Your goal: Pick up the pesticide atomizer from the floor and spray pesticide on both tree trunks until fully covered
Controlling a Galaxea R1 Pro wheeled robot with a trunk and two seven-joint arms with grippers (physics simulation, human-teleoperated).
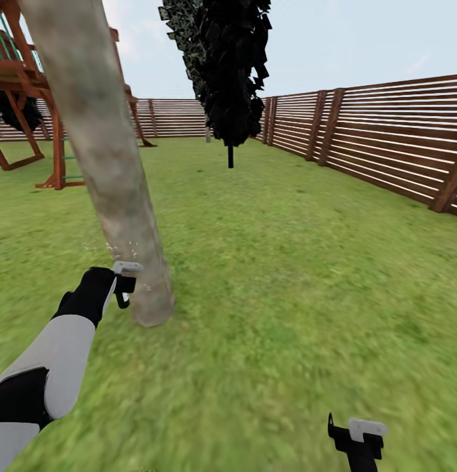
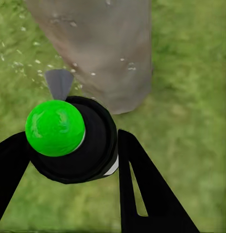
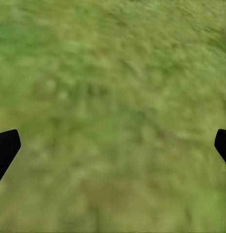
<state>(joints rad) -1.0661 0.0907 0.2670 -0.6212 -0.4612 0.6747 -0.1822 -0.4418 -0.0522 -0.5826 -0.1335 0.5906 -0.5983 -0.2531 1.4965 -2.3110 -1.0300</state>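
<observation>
With the left claw (image 2: 69, 160) clamped on the pesticide atomizer (image 2: 74, 141) near the tree trunk (image 1: 103, 164), whitish specks (image 2: 25, 63) fleck its base, so I'd sweep the nozzle upward; the right claw (image 1: 359, 436) hangs released over grass.

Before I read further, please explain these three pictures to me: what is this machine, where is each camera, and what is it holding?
This is a simulated wheeled robot with two arms in a garden. The large picture comes from a camera on its head, looking down over a lawn with a wooden fence. The other two come from cameras near each arm's tool.

The left tool is shut on the pesticide atomizer, a black bottle whose top looks green here. It points at the tree trunk close in front. Small whitish specks of pesticide float near the trunk.

The right tool is open and empty, low over grass. A dark narrow tree stands farther back, and a wooden playhouse stands behind the trunk.
</observation>
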